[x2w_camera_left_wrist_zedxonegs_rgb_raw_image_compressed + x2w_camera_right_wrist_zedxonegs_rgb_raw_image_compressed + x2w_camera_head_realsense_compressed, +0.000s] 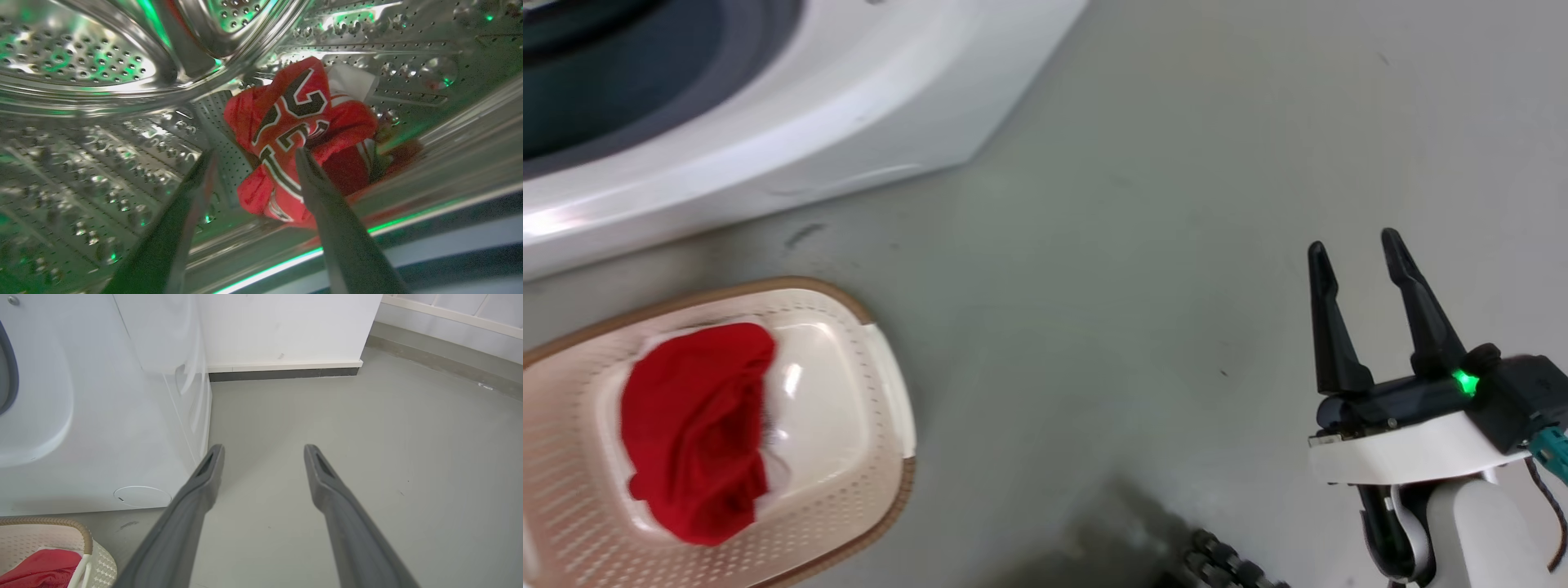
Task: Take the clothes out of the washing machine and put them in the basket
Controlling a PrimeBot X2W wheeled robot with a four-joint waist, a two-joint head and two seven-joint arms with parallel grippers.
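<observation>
Likely limp and light, the crumpled red lettered jersey [298, 118] suited a pinch on its near fold by the open-jawed left gripper [254, 155].

drum: steel drum [81, 134] walls curve close around left end effector [255, 152], red jersey [302, 134] just ahead | floor: wide grey floor [1143, 245] around right end effector [1353, 239], washing machine [849, 106] on its left | basket [886, 392]: room beside red garment [698, 429]

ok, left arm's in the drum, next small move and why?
Probably ease the left gripper forward and a little toward the wrist view's right, so the red jersey ends up between the open fingers. It lies crumpled on the drum just past the fingertips, mostly on that side, not yet gripped. One red garment is already in the basket.
</observation>
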